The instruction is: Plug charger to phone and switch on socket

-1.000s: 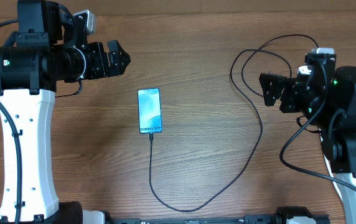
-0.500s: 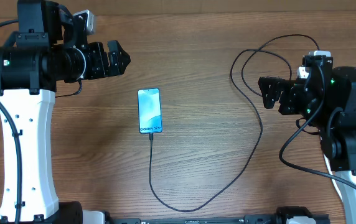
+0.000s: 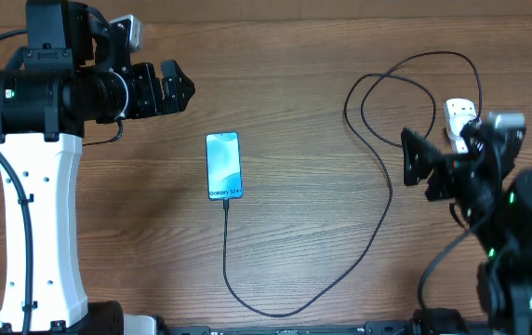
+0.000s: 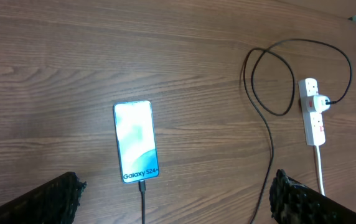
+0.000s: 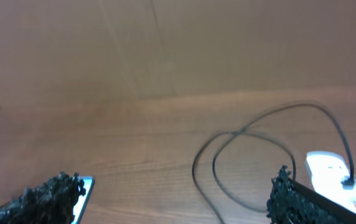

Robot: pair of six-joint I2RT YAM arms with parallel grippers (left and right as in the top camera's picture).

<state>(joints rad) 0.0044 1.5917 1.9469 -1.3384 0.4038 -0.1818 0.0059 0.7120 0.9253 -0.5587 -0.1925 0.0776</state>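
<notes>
On the left side of the table (image 3: pixel 312 140), the left pincer (image 3: pixel 184 88) hangs above the wood with its jaws wide apart, and it holds and touches nothing. In its wrist view the two fingers (image 4: pixel 56 198) are black with a rough, grainy surface, and they stand at the far corners of the picture. The right pincer (image 3: pixel 409 158) is also wide open and empty, near the socket (image 3: pixel 457 116) but not touching it.

The phone (image 3: pixel 223 166) lies flat near the middle of the table, a slim rectangle with a bright blue-cyan screen facing up. The charger (image 3: pixel 384 200) is a thin black cable. Its tip meets the lower edge of the phone, then it curves along the near side, goes up to the right and makes a loose loop. Its white plug (image 4: pixel 320 102) sits in the socket, a small white oblong strip with red marks and a thick white cord (image 4: pixel 320 177). I cannot tell if the switch is on.

The table is brown wood with a fine grain. Nothing but the cable lies between the pincers and the phone.
</notes>
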